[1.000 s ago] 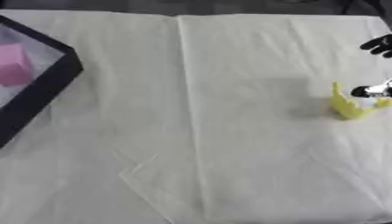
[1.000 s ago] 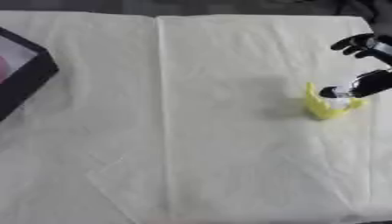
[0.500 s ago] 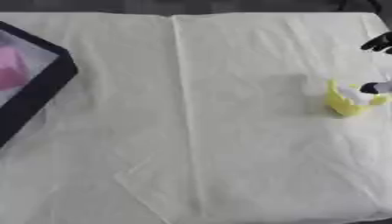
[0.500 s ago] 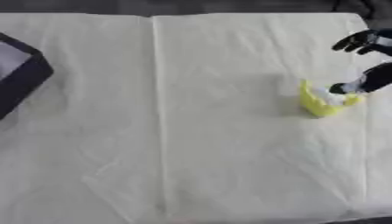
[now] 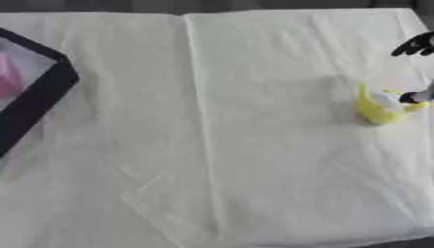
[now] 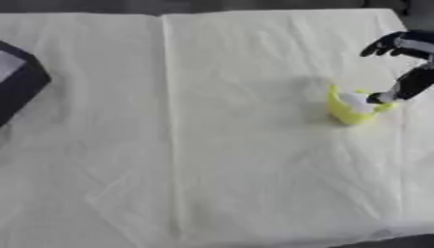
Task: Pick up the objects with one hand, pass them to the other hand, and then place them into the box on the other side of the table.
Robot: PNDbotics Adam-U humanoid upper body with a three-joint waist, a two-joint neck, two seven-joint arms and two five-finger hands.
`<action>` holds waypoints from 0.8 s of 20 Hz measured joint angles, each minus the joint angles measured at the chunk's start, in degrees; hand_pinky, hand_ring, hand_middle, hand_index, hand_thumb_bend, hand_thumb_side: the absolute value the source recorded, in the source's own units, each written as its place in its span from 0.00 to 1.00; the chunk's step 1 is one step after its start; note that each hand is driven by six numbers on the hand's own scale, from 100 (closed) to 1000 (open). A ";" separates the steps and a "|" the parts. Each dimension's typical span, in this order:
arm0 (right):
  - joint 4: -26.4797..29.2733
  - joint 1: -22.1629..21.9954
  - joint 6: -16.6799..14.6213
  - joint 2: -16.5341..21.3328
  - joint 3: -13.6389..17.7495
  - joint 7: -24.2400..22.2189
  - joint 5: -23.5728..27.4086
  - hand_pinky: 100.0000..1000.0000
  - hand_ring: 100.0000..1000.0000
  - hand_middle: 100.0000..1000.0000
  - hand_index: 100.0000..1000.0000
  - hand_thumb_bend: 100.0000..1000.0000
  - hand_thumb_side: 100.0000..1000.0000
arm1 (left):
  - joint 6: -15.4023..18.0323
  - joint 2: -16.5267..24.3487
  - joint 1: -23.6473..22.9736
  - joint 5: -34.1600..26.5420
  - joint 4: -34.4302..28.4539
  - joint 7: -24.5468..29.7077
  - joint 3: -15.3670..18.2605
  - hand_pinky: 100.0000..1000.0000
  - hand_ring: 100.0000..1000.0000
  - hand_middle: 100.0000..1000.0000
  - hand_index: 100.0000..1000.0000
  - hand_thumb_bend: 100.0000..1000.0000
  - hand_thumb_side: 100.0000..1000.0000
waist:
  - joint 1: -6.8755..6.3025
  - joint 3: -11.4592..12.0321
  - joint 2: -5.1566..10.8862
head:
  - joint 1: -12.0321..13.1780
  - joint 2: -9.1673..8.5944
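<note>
- The yellow object (image 6: 352,109) sat on the white-covered tabletop (image 6: 220,145) at about three o'clock from the cloth's centre, close to the right edge.
- The right hand (image 6: 405,58) came in from the upper right corner. One dark finger (image 6: 409,85) reached down and to the left, its tip meeting a pale patch at the object's upper right rim; other fingers were splayed apart higher up, clear of the object.
- From that hand, the object lay toward seven o'clock, directly under the lowered fingertip. Whether a thumb closed on the far side to pinch it could not be told.
- The object looked squat, with a small spike rising at its left rim; its long axis could not be made out.
- The dark-rimmed box (image 5: 38,97) stood at the far left, around nine to ten o'clock, well apart from the object, with something pink (image 5: 8,80) inside.
- The left hand showed in neither view, so the right hand was plainly the nearer one; judged from this, the pickup fell to it, with a handover needed somewhere toward the middle.
</note>
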State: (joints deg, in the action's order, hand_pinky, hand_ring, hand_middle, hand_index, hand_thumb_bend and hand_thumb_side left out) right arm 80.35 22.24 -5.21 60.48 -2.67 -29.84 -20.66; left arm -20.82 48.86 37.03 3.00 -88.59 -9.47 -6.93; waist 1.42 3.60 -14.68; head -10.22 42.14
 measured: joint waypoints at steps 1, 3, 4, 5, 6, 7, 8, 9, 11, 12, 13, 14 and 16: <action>-0.18 0.00 -0.25 0.01 -0.20 -0.06 -0.56 0.91 0.91 0.86 0.85 0.50 0.01 | 0.00 0.00 0.00 0.00 -0.01 0.00 0.00 0.65 0.64 0.65 0.75 0.21 0.38 | -0.02 0.01 -0.05 | 0.01 0.00; -0.37 0.00 -0.79 0.03 -0.51 -0.22 -1.60 0.91 0.91 0.86 0.85 0.51 0.00 | 0.00 0.00 -0.03 0.00 -0.02 0.00 0.00 0.65 0.64 0.65 0.75 0.21 0.38 | -0.01 0.02 -0.26 | 0.07 0.00; -0.52 0.00 -1.04 0.03 -0.63 -0.28 -2.09 0.91 0.91 0.85 0.85 0.50 0.02 | 0.00 0.00 -0.05 0.00 -0.02 0.00 0.00 0.65 0.64 0.65 0.75 0.21 0.38 | -0.03 0.02 -0.30 | 0.09 0.00; -0.58 0.00 -1.27 0.04 -0.73 -0.31 -2.57 0.91 0.91 0.85 0.85 0.50 0.01 | 0.00 0.00 -0.07 0.02 -0.02 0.00 0.00 0.65 0.64 0.65 0.75 0.21 0.38 | -0.07 0.02 -0.30 | 0.14 0.00; -0.66 0.00 -1.44 0.06 -0.87 -0.35 -3.01 0.91 0.91 0.86 0.86 0.50 0.02 | 0.00 0.00 -0.08 0.03 -0.03 0.00 0.00 0.65 0.64 0.65 0.75 0.21 0.38 | -0.13 0.03 -0.32 | 0.23 0.00; -0.88 -0.01 -1.59 0.06 -0.94 -0.34 -3.37 0.91 0.91 0.86 0.86 0.50 0.02 | 0.00 0.00 -0.09 0.05 -0.04 0.00 0.00 0.65 0.64 0.65 0.75 0.21 0.38 | -0.19 0.04 -0.38 | 0.30 0.00; -1.07 -0.01 -1.75 0.06 -0.96 -0.35 -3.65 0.91 0.91 0.86 0.85 0.50 0.03 | 0.00 0.00 -0.10 0.06 -0.04 0.00 0.00 0.65 0.64 0.65 0.75 0.21 0.38 | -0.28 0.05 -0.45 | 0.34 0.00; -1.34 -0.03 -1.83 0.06 -1.04 -0.37 -3.83 0.90 0.91 0.86 0.85 0.50 0.03 | 0.00 0.00 -0.10 0.07 -0.07 0.00 0.00 0.65 0.64 0.65 0.75 0.21 0.38 | -0.35 0.08 -0.53 | 0.35 0.00; -2.00 -0.03 -1.85 0.06 -1.29 -0.36 -3.98 0.90 0.91 0.86 0.85 0.50 0.03 | 0.00 0.00 -0.11 0.07 -0.17 0.00 0.00 0.65 0.64 0.65 0.75 0.21 0.38 | -0.48 0.15 -0.62 | 0.35 0.00; -2.35 -0.03 -1.87 0.06 -1.32 -0.33 -4.04 0.90 0.91 0.86 0.85 0.50 0.03 | 0.00 0.00 -0.13 0.07 -0.23 0.00 0.00 0.65 0.64 0.65 0.75 0.21 0.38 | -0.53 0.21 -0.64 | 0.35 0.00; -2.66 -0.03 -1.92 0.06 -1.42 -0.28 -4.06 0.90 0.91 0.86 0.85 0.50 0.03 | 0.00 0.00 -0.17 0.08 -0.31 0.00 0.00 0.65 0.64 0.65 0.75 0.21 0.38 | -0.57 0.25 -0.69 | 0.35 0.00; -2.89 -0.03 -1.98 0.05 -1.54 -0.22 -4.10 0.90 0.91 0.85 0.85 0.50 0.03 | 0.00 -0.01 -0.20 0.08 -0.31 0.00 0.01 0.65 0.64 0.65 0.75 0.21 0.38 | -0.62 0.26 -0.78 | 0.35 0.00; -3.13 -0.05 -2.10 0.02 -1.65 -0.12 -4.13 0.90 0.91 0.85 0.85 0.50 0.03 | 0.00 -0.01 -0.24 0.09 -0.31 0.00 0.01 0.65 0.64 0.65 0.75 0.21 0.38 | -0.68 0.26 -0.98 | 0.35 0.00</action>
State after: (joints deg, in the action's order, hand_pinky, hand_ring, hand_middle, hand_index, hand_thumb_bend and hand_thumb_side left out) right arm 77.22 22.18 -7.31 60.50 -4.32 -29.96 -24.80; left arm -20.82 48.85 36.80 3.10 -88.90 -9.47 -6.93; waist 0.74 3.86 -15.67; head -9.87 42.14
